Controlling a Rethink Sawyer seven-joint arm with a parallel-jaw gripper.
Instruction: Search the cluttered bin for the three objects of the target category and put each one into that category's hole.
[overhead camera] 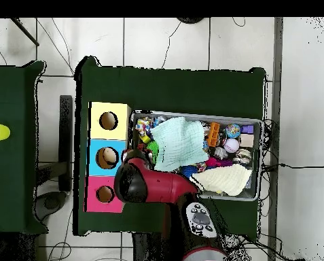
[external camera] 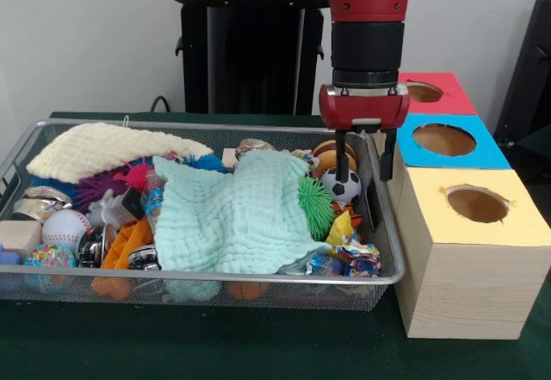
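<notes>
yellow box [external camera: 472,251] nearest; my claw [external camera: 365,152] spread, empty, over bin [external camera: 389,233] corner. still searching; next descend onto soccer ball [external camera: 346,186].

The big cloth [external camera: 237,216] in the wire bin [external camera: 389,225] is pale mint green — the other cloth [external camera: 103,149] is soft yellow. A spiky ball [external camera: 316,206] is bright green, and a small ball [external camera: 346,185] is black and white. The three box tops are red [external camera: 448,96], blue [external camera: 482,143] and yellow [external camera: 516,216] — the table [external camera: 258,345] is dark green.
</notes>
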